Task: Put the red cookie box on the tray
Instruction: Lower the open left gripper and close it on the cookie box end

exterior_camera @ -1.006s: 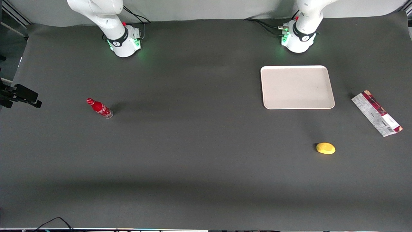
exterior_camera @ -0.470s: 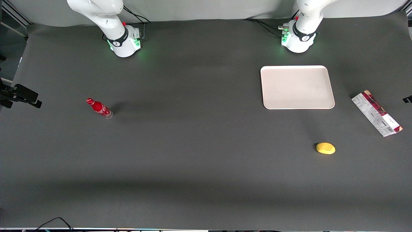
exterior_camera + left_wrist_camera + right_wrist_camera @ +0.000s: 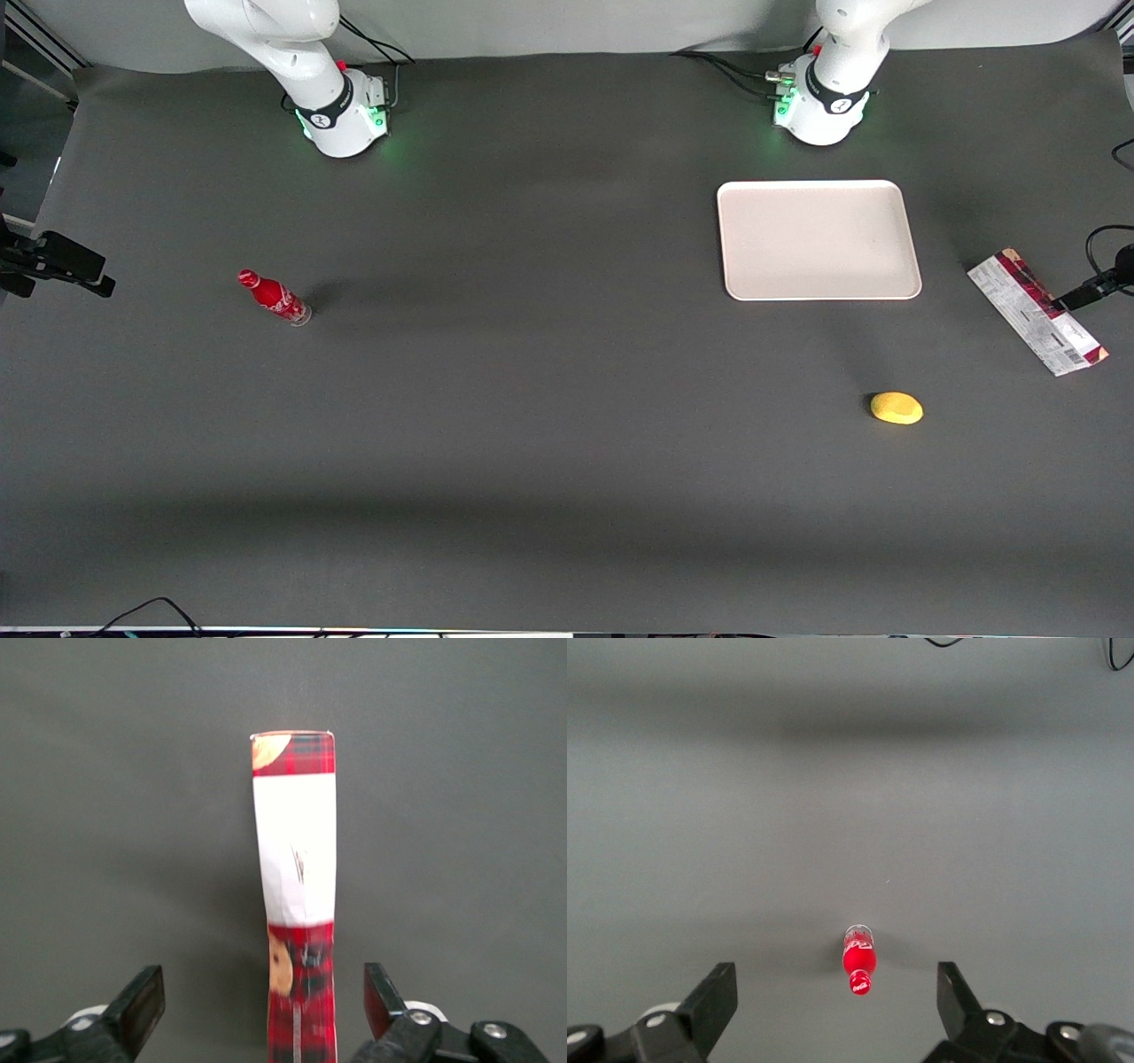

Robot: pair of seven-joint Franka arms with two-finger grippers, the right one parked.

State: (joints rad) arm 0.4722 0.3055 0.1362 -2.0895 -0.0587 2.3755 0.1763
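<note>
1. The red cookie box (image 3: pixel 295 904) stands on its long narrow side on the surface (image 3: pixel 532 425), near the tray (image 3: pixel 818 239) but apart from it, toward the working arm's end;
2. The hand (image 3: pixel 264 1014) hovers above it, fingers apart;
3. It looks light, stiff, easily dented; grip across the narrow width, mid-length.

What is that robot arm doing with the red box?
The working arm's gripper hangs open above the red cookie box, with one finger on each side of it and not touching. The box stands on its long narrow side on the table, beside the tray, toward the working arm's end. Nothing is on the tray yet. A yellow lemon-like thing sits nearer the front camera than the tray, and a small red bottle stands toward the parked arm's end.
</note>
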